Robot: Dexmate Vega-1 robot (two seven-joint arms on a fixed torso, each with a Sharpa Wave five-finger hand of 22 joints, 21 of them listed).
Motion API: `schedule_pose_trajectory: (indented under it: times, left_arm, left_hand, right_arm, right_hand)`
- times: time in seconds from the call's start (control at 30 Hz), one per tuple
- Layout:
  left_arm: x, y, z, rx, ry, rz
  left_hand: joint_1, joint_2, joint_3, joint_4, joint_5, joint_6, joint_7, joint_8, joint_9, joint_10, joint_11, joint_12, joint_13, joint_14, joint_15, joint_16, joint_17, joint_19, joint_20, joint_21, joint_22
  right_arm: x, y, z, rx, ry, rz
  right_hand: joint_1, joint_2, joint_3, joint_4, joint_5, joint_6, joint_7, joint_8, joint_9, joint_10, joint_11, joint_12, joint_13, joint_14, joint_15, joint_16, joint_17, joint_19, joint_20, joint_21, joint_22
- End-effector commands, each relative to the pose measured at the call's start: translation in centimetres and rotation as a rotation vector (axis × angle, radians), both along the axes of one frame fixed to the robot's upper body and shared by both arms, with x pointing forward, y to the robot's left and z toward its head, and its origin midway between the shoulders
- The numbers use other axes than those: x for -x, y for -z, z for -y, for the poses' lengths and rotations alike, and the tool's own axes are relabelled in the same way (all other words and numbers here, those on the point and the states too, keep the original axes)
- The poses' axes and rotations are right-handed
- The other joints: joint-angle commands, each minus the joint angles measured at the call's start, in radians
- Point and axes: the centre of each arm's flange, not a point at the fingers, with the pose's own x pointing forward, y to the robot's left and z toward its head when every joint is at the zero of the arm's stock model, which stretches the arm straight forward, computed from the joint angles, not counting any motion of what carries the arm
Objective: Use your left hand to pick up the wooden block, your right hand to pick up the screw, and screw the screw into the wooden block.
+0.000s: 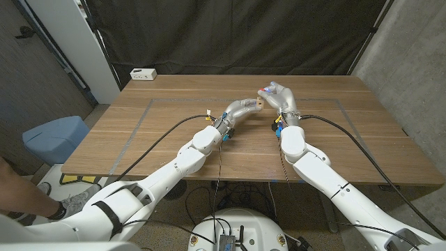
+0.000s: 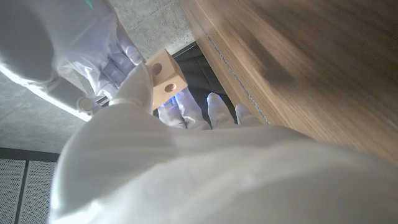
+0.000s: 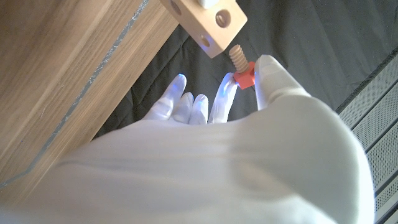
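Both parts are held above the table's [image 1: 139, 139] far middle: block [image 3: 208, 25] gripped by left hand [image 1: 244, 108], screw [image 3: 239, 65] pinched by right hand [image 1: 277, 96]. Cross-threading is risked if the screw is tilted.

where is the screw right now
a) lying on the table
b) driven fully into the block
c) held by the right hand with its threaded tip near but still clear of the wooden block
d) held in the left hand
c: in the right wrist view the right hand pinches the red-headed screw, its threaded tip near but still clear of the wooden block, which the left hand holds.
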Motion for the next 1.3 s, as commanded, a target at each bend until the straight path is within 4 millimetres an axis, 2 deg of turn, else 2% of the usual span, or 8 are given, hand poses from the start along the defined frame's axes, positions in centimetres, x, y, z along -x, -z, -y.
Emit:
schedule_pose_trajectory:
  times: [0.03, 1.3]
  left_arm:
    - [0.16, 0.09, 0.02, 0.000, 0.000, 0.002]
    - [0.18, 0.19, -0.34, 0.006, -0.006, -0.008]
  left_hand:
    - [-0.003, 0.008, 0.008, 0.001, 0.008, 0.044, 0.002, 0.006, 0.005, 0.005, -0.001, -0.004, 0.003, 0.007, -0.059, -0.005, 0.003, -0.004, 0.007, 0.003, 0.003]
    - [-0.004, 0.007, 0.009, 0.001, 0.008, 0.048, 0.002, 0.005, 0.005, 0.009, -0.003, -0.005, 0.007, 0.009, -0.061, -0.006, 0.003, -0.003, 0.005, 0.003, 0.003]
  right_arm:
    - [0.17, 0.13, 0.00, 0.006, 0.002, -0.003]
    - [0.07, 0.15, -0.15, 0.018, -0.005, -0.018]
  right_hand:
    - [0.002, 0.007, -0.004, 0.000, 0.009, -0.005, -0.001, 0.007, 0.000, -0.002, -0.003, -0.003, 0.004, 0.005, -0.071, 0.000, 0.002, 0.000, -0.057, -0.003, 0.003]
    - [0.000, 0.009, -0.008, 0.002, 0.015, -0.007, -0.004, 0.013, -0.004, -0.002, -0.003, -0.002, 0.004, 0.005, -0.070, -0.003, 0.001, -0.001, -0.054, -0.003, 0.003]
